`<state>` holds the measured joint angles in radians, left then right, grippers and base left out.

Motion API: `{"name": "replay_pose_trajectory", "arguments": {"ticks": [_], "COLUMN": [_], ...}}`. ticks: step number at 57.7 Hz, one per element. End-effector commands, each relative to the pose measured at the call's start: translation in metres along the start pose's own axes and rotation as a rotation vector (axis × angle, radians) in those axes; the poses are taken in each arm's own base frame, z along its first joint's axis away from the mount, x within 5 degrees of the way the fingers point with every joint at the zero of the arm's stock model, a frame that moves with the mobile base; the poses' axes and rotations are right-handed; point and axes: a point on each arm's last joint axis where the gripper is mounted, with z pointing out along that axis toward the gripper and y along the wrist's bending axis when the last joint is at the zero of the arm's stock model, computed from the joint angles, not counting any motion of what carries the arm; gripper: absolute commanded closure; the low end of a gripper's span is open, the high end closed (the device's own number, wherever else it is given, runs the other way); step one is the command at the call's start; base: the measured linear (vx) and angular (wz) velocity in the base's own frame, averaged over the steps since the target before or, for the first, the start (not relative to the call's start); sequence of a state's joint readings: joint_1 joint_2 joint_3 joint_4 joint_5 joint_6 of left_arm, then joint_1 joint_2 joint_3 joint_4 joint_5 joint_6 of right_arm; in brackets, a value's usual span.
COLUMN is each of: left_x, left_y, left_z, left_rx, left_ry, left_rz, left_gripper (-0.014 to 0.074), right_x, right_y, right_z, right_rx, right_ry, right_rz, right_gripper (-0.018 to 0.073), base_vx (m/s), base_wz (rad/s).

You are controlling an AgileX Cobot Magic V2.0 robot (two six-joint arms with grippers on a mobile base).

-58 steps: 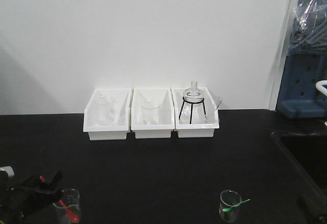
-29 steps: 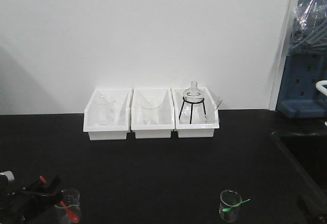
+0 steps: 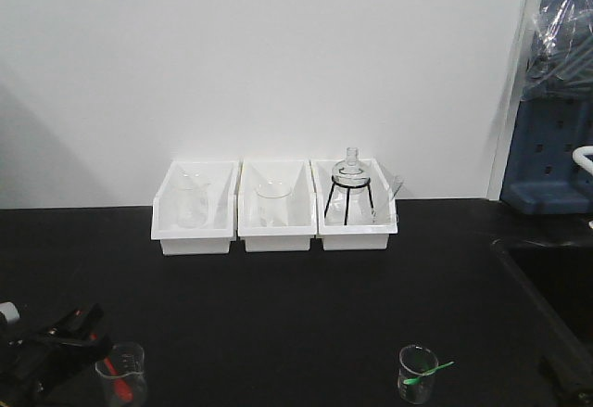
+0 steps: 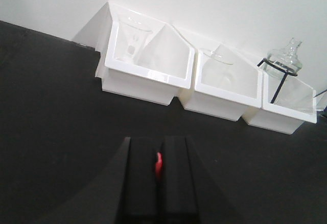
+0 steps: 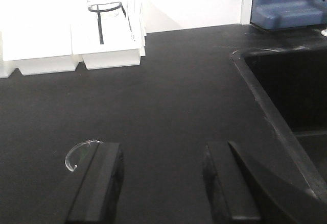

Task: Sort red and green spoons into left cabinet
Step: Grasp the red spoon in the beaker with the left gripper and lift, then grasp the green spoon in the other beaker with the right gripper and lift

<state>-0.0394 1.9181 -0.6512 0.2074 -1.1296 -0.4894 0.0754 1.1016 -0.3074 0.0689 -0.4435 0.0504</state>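
Extraction of the thin red plastic spoon (image 4: 159,163) from the small clear beaker (image 3: 121,372) seems in hand, left gripper (image 4: 159,141) jaws pinching it, right gripper (image 5: 161,155) jaws agape; next, a straight lift.

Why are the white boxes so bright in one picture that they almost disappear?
In the right wrist view, glare washes the white bins almost blank. The front view is soft and grainy, so the green spoon looks fuzzy. The left wrist view shows them sharp, but the left claw is a dark blur.
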Motion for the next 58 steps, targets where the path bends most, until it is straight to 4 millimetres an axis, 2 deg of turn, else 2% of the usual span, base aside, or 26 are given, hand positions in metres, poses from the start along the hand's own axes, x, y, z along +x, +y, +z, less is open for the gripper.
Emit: {"name": "replay_pose_trajectory", "arguments": {"ticks": [1,21,31,38,47,58], "left_x": [-0.039,-0.082,-0.109,-0.123,-0.122,-0.119], "left_y": [-0.021,-0.042,-0.06,-0.069,-0.072,-0.07], "left_z": [-0.002,-0.019,-0.035,-0.045,-0.046,-0.045], "left_rx": [0.11,0.123,0.169,0.2,0.213,0.193], "left_ry": [-0.216,-0.265,-0.312,-0.353,-0.322,-0.284], "left_rz": [0.006,0.041,0.085,0.107,0.135,0.139], "left_gripper": [0.0604,0.0603,0.0603,0.0603,0.0603,0.0603], "right_x": [-0.019,-0.019,-0.018,-0.011,0.002,0.019], "right_y": [0.002,0.001,0.001,0.001,0.006,0.027], "right_z": [0.0,0.0,0.0,0.009,0.031,0.051], "right_rx": [-0.011,-0.01,-0.01,-0.009,-0.07,-0.321], "right_ry": [-0.125,-0.125,-0.123,-0.093,-0.122,-0.23], "right_rz": [-0.012,-0.008,-0.009,-0.016,-0.069,-0.133], "right_gripper": [0.0135,0.0135,0.0135,0.0135,0.0135,0.0135], "base_vx": [0.0,0.0,0.0,0.0,0.0,0.0], "base_wz": [0.0,0.0,0.0,0.0,0.0,0.0]}}
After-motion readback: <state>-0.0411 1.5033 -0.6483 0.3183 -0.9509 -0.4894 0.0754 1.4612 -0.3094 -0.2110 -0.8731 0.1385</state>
